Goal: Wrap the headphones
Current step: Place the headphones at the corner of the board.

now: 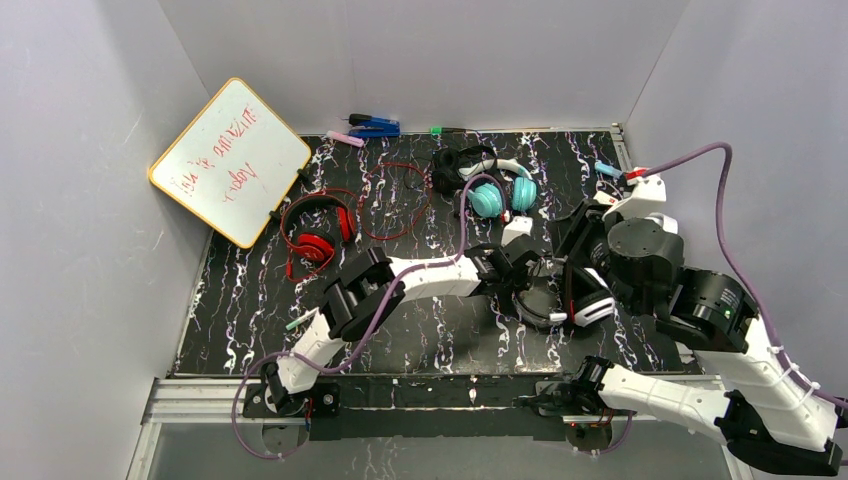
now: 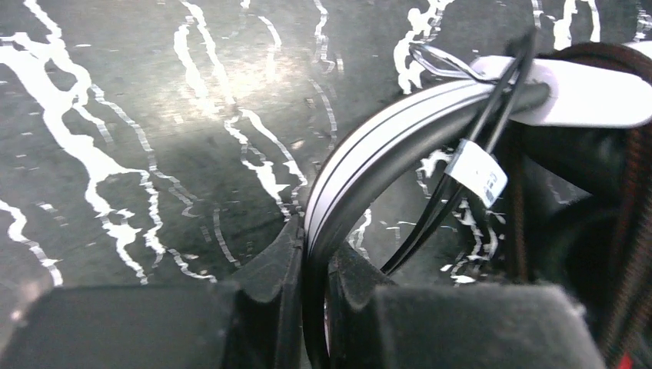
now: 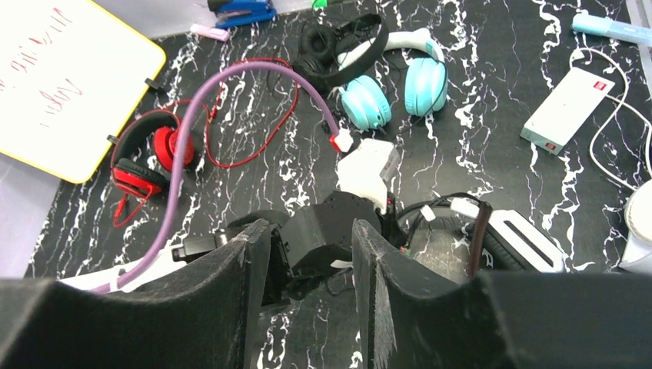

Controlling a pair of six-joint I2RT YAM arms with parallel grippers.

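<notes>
Nearest, a metal rail (image 1: 200, 400) runs along the table's front edge, carrying both arm bases. The surface is a black mat (image 1: 430, 340) veined with white, shut in by plain pale grey walls (image 1: 80, 250) on the left, right and far sides.

At mid-mat lie the white-and-black headphones (image 2: 369, 150). The left gripper (image 2: 317, 246) is clamped tight on their headband, one finger on each side of it. A black cord (image 2: 430, 215) crosses the band and carries a white tag (image 2: 477, 173) whose print is too blurred to read. The right gripper (image 3: 307, 231) hangs just right of these headphones, its jaws about halfway apart with nothing between them.

Left of these headphones, and towards the rail, the mat lies bare.

Beyond them to the left sit the red headphones (image 1: 315, 232), their red cord loose. Straight beyond are the teal headphones (image 1: 497, 195), touching the small black headphones (image 1: 455, 165). Beyond them to the right lies a white box (image 3: 565, 108) with a small red mark.

Farthest left of them, a yellow-rimmed whiteboard (image 1: 230, 160) leans on the wall, its red handwriting illegible. A blue stapler (image 1: 375, 126) lies at the far edge.
</notes>
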